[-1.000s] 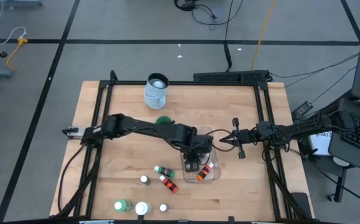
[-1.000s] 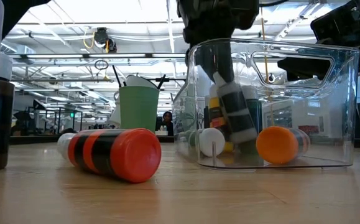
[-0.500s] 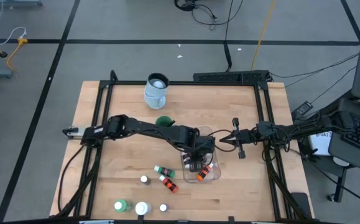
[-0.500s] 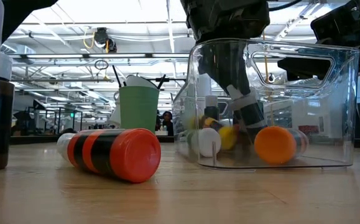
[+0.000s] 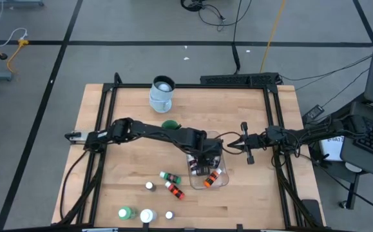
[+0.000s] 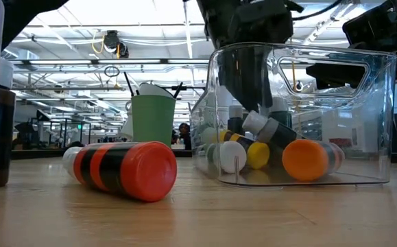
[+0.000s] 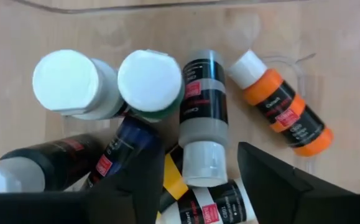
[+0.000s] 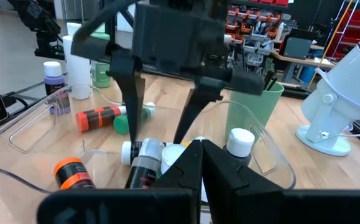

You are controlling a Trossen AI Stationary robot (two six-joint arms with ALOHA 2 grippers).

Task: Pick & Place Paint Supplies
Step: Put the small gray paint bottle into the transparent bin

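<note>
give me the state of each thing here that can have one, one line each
left gripper: open, over the tub, holding nothing
right gripper: shut, empty, beside the tub
grey bottle: released, lying in the tub
clear tub: upright, holding several bottles
orange bottle: capped, lying in the tub
red-orange bottle: capped, lying on the table
green cup: upright, brushes in it

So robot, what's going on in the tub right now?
Left gripper open over the clear tub. Grey bottle loose inside with the others. Right gripper shut beside the tub. Nothing blocking.
</note>
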